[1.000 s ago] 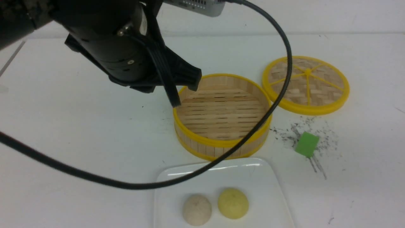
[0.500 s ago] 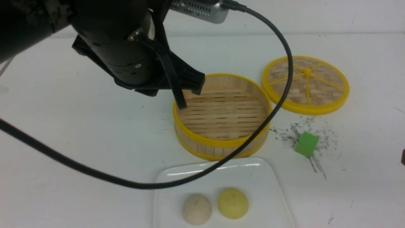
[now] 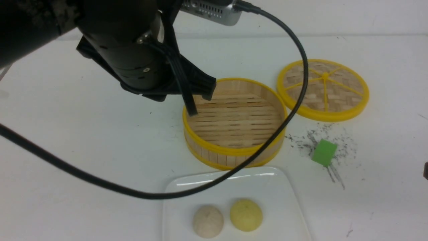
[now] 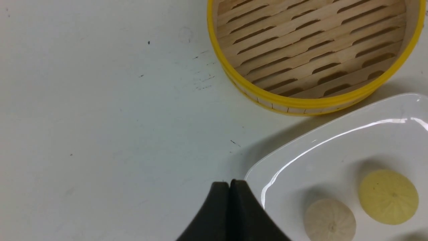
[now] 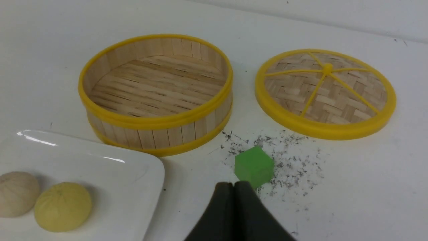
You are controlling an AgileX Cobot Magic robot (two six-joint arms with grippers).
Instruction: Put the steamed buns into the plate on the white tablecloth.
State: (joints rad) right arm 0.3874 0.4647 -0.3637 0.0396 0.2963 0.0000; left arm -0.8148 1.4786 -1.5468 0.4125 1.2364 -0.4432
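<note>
Partly, the plate (image 3: 274, 194) runs out of view; both hands (image 4: 230, 214) (image 5: 237, 214) are clenched, empty.

The white plate (image 3: 267, 187) runs off the near edge of the front view, and the black cable (image 3: 147, 195) covers part of its far rim. The same cable crosses the steamer basket (image 3: 234, 152), whose far left rim is hidden behind the left claw (image 3: 190, 113). Only a sliver of a dark object (image 3: 426, 170) shows at the right edge, too little to identify. The right wrist view cuts off the beige bun (image 5: 16, 194).
</note>
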